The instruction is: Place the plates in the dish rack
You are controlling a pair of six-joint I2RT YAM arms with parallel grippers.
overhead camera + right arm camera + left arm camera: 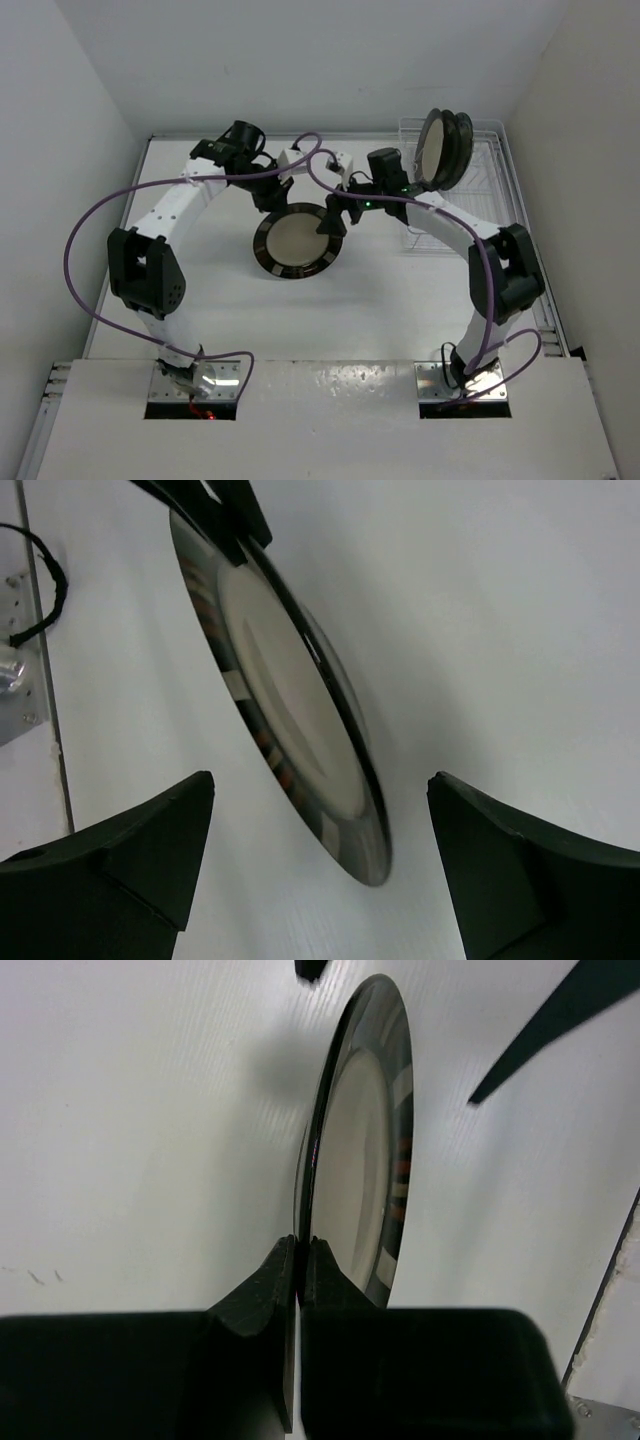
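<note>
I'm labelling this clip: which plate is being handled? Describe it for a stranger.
Start at the middle of the white table, between the two arms. The plate there has a cream centre and dark striped rim, pinched by the left gripper; unlike the other plates, it is outside the rack.

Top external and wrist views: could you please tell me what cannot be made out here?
- Top view: the plates in the dish rack overlap, number unclear; the right arm covers part of the rack's near edge.
- Left wrist view: the left gripper hides part of the held plate.
</note>
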